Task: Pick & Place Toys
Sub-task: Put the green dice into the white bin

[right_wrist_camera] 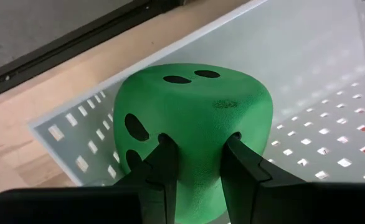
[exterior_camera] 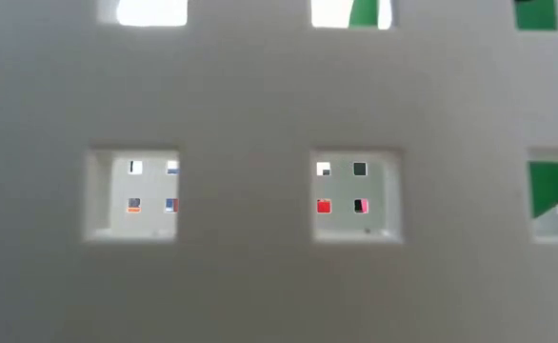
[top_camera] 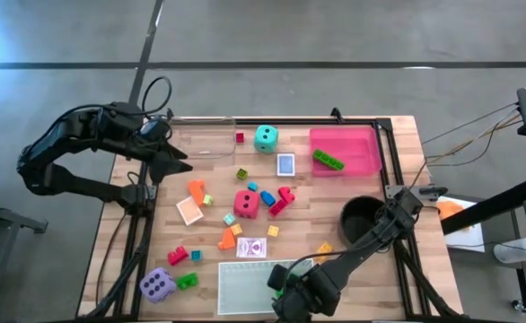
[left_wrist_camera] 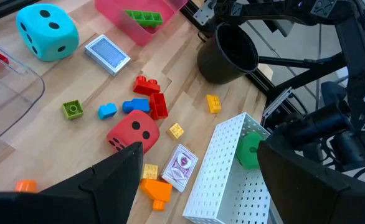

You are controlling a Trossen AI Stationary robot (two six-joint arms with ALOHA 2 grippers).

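the right claw pinches the green die over the white perforated tray. the left claw waits spread at the desk's far left edge. most toys, including the red die, look left to place.

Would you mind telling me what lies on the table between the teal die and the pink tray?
In the high view, a blue-backed playing card lies between the teal die and the pink tray, slightly nearer the table's middle.
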